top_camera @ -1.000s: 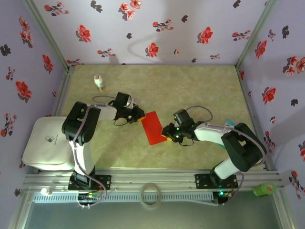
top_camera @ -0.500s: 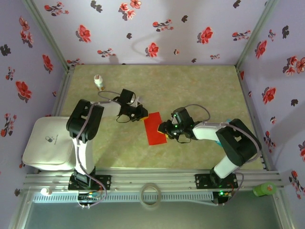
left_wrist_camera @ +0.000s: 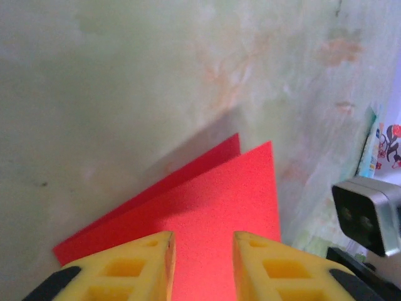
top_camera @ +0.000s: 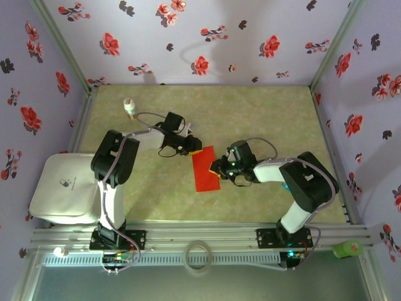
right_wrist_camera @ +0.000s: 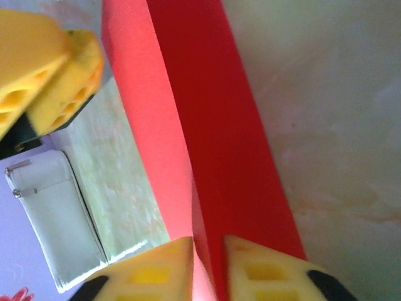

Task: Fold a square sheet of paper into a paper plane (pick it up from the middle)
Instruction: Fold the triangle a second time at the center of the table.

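Your right hand [right_wrist_camera: 210, 251] pinches the folded paper [top_camera: 205, 169]; your left hand [left_wrist_camera: 202, 251] gapes over it. Align its edges before creasing.

A lab test booth: floral-papered walls [top_camera: 200, 37] on aluminium framing [top_camera: 200, 233] enclose the table [top_camera: 250, 113].

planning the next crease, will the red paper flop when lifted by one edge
Probably floppy: the square sheet of paper looks thin, its two folded layers gaping apart. Likely very light, so a push may slide it. The right gripper pinching one edge could crumple it.
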`<action>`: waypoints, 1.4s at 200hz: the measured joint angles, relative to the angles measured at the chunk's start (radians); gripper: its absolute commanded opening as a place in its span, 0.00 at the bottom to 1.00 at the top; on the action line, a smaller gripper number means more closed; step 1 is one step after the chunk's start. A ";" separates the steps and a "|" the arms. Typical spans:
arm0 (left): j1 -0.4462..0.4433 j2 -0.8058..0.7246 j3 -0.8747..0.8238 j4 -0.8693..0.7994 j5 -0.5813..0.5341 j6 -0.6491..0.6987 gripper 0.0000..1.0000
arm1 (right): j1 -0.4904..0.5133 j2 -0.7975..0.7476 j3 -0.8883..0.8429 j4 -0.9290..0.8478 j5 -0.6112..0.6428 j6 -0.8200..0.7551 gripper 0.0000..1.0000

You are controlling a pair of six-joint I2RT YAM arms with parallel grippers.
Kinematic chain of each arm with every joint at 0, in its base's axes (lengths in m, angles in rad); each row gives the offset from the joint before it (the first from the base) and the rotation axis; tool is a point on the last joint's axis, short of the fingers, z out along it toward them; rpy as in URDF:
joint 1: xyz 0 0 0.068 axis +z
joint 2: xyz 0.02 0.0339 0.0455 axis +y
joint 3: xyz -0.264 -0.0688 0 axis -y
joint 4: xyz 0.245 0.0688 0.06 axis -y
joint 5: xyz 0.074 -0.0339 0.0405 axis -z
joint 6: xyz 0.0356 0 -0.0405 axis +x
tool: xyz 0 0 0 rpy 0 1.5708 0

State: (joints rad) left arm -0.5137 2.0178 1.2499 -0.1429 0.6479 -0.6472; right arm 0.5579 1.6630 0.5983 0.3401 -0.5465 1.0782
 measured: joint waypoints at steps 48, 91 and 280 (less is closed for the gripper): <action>-0.006 -0.182 -0.011 -0.017 -0.036 0.008 0.44 | -0.016 0.000 -0.028 0.050 0.020 0.031 0.08; -0.006 -0.331 -0.103 -0.017 -0.092 0.034 0.45 | -0.026 0.000 -0.032 0.082 0.062 0.055 0.03; -0.322 -0.721 -0.444 0.077 -0.393 0.311 0.55 | -0.035 -0.102 -0.044 -0.002 0.064 0.013 0.21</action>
State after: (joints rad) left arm -0.8352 1.2964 0.8059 -0.0658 0.2546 -0.3363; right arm 0.5232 1.5612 0.5541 0.3382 -0.4828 1.0908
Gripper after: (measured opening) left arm 0.532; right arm 0.206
